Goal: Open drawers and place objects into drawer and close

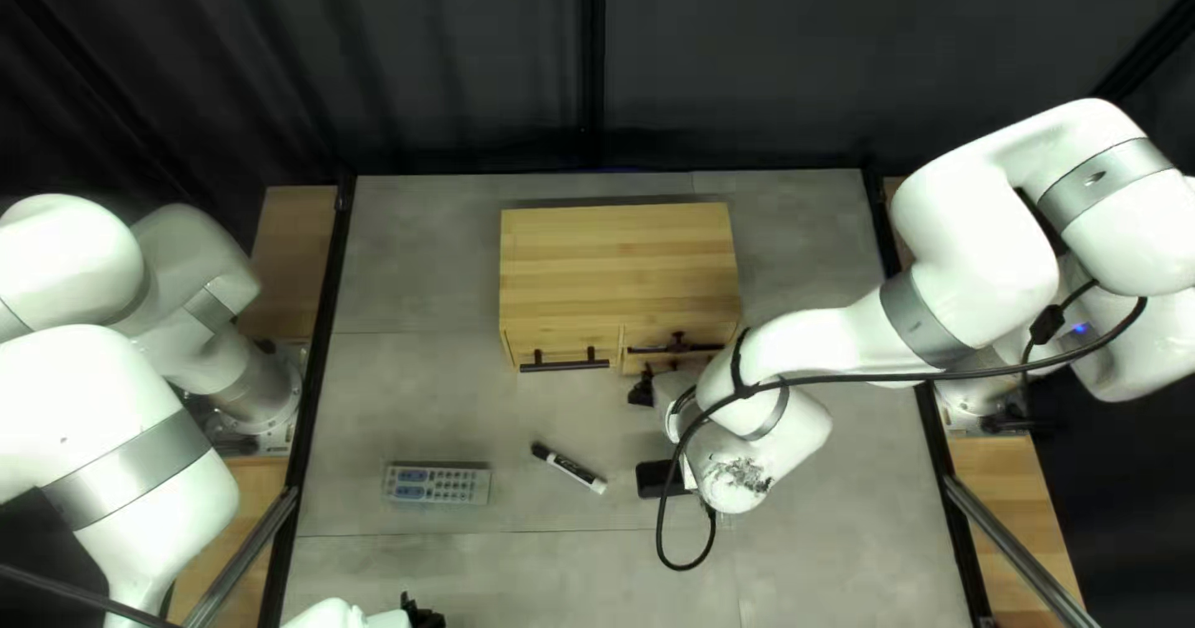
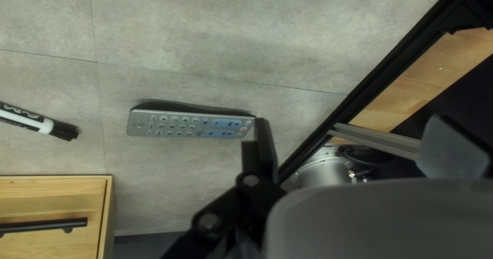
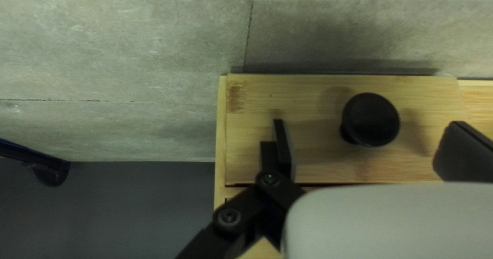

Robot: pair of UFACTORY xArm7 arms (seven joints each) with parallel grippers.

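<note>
At the bottom edge of the top left view is my left gripper (image 1: 423,616); my right gripper (image 1: 659,367) is at the front of the wooden cabinet (image 1: 619,261), by its right drawer. The left drawer, with a bar handle (image 1: 564,365), looks closed. A grey remote (image 1: 436,484) and a marker (image 1: 570,468) lie on the table. In its wrist view my left gripper (image 2: 354,148) stands open and empty, the remote (image 2: 190,124) beyond one fingertip. My right gripper (image 3: 367,148) is open, its fingers on either side of a round black knob (image 3: 371,119) on a wooden face.
A black object (image 1: 660,479), partly hidden by my right arm, is in front of the cabinet. My right arm, with a loose cable (image 1: 662,541), reaches across the table's right half. A black frame edge (image 2: 380,84) borders the table.
</note>
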